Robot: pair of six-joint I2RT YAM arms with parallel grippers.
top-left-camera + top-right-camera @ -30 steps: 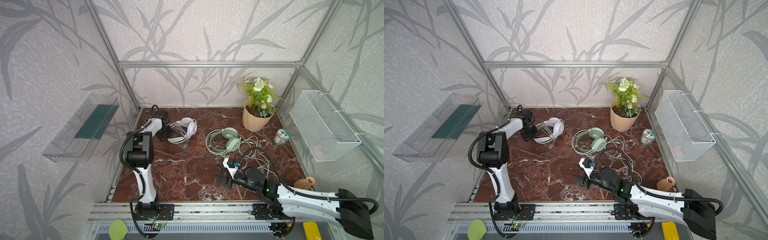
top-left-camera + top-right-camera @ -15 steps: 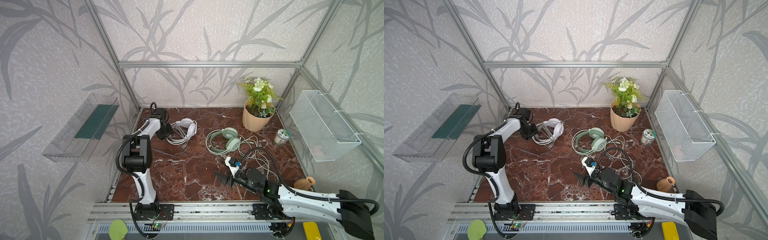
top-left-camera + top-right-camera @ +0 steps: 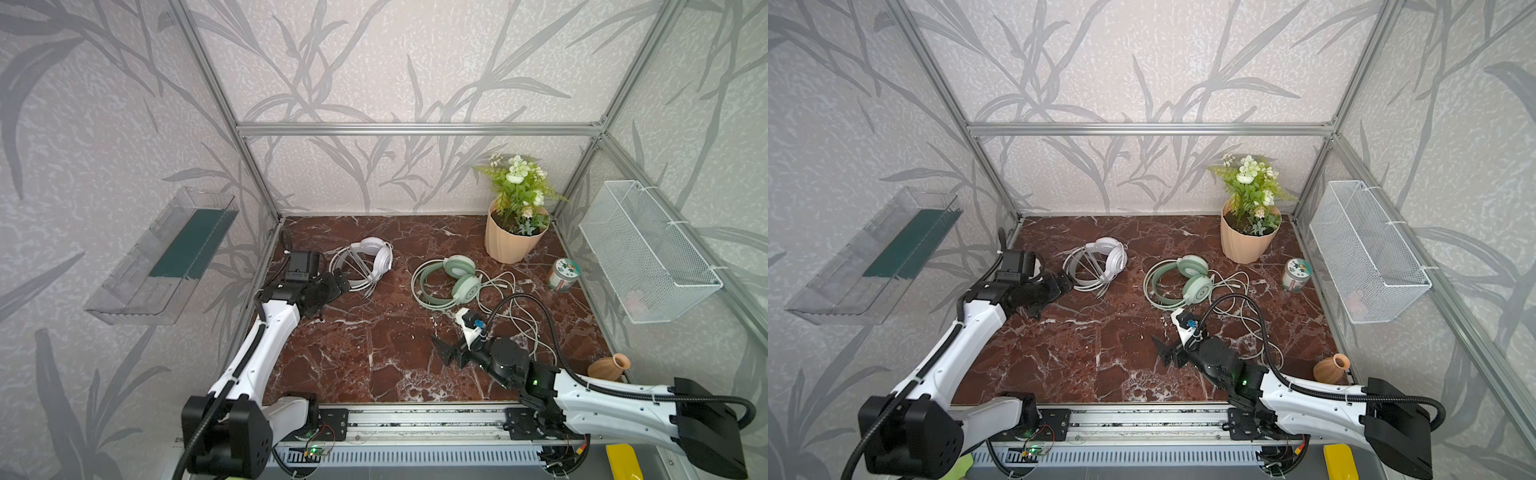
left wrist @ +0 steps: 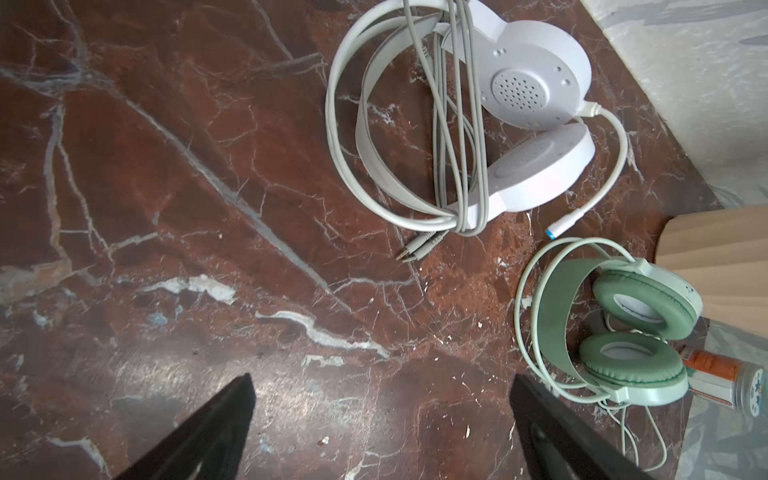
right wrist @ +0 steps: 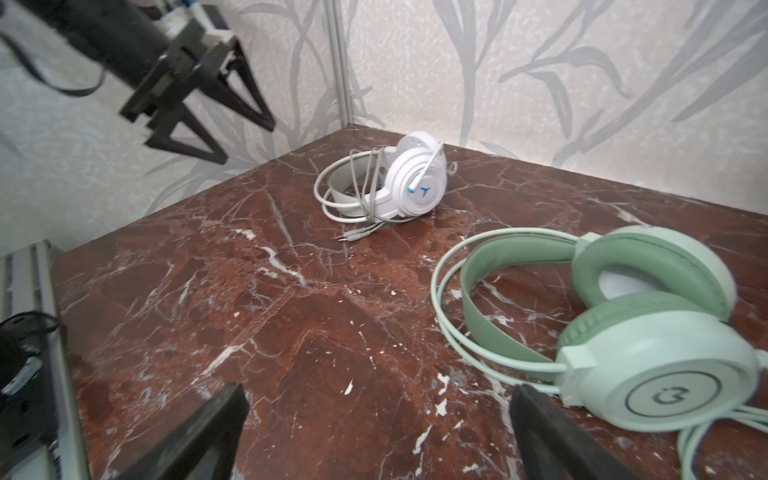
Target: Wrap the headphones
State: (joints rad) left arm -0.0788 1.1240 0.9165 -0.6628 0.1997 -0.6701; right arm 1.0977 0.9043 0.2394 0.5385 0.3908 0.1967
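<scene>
Red-brown marble counter (image 3: 374, 353) in both top views: white headset (image 3: 368, 262) at back left, cable wound over its band; mint headset (image 3: 453, 278) mid-counter, its cable (image 3: 509, 284) loose by the right arm. Pot (image 3: 513, 245), jar (image 3: 562, 274) and vase (image 3: 609, 368) line the right side. Left wrist view: left pincer (image 4: 382, 415) gapes empty, short of the white headset. Right wrist view: right pincer (image 5: 374, 428) spread wide, empty, mint headset just beside one finger.
</scene>
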